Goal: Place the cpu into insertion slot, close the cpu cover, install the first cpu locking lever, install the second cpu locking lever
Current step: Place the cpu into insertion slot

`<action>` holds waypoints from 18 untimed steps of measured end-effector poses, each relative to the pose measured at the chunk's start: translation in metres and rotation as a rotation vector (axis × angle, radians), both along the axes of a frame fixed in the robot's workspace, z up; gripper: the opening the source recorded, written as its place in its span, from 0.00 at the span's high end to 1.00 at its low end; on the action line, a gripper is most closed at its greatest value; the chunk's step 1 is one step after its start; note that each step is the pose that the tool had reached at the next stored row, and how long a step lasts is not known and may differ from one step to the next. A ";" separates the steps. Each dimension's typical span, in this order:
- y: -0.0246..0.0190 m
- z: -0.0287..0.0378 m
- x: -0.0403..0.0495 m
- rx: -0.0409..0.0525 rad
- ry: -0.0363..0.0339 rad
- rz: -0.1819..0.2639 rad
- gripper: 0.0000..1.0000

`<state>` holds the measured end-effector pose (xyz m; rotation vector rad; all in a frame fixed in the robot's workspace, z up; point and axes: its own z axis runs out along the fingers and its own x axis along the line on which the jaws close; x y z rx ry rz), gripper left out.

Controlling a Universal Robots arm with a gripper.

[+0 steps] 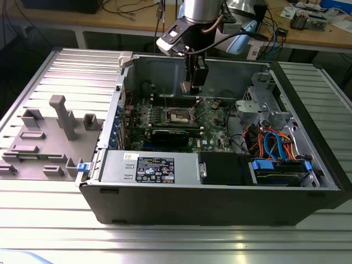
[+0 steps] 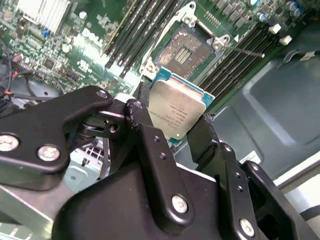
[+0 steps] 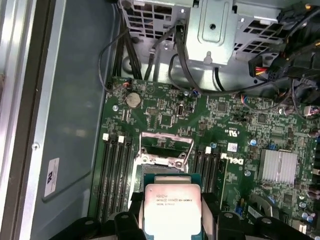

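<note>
— What stood at the exterior view's left?
— A grey fixture block (image 1: 55, 132) on the ribbed table (image 1: 176, 242), just beside the open case (image 1: 209, 206).

— And further right, inside the case?
— The green board (image 1: 212, 129) lay flat, with the slot (image 1: 177, 115) near its middle. The gripper (image 1: 188, 87) hung over it, pointing down.

— How were the jaws?
— About half open, clamped on the cpu (image 2: 176, 111), with one finger (image 2: 142, 120) on each of two opposite edges.

— Which way did the cpu face?
— It lay flat, with its metal face up toward the wrist cameras and a green rim showing round it. It was nearly square, so I could not pick a long axis. In both wrist views its edges were turned slightly from the slot's edges.

— Was it seated?
— No. It was in the air above the board, clear of the slot, whose contacts lay uncovered.

— And at the far right?
— A metal drive cage (image 1: 264, 104), with orange and blue cables (image 1: 269, 146) nearer.
</note>
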<state>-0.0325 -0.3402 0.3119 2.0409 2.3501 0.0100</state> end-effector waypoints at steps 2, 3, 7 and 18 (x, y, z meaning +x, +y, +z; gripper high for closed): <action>0.0000 -0.0025 -0.0030 -0.0001 -0.0001 0.000 0.46; 0.0000 -0.0040 -0.0036 -0.0001 0.0000 0.000 0.46; 0.0003 -0.0090 -0.0040 -0.0002 0.0000 -0.035 0.46; 0.0005 -0.0213 -0.0054 -0.0007 0.0106 -0.122 0.46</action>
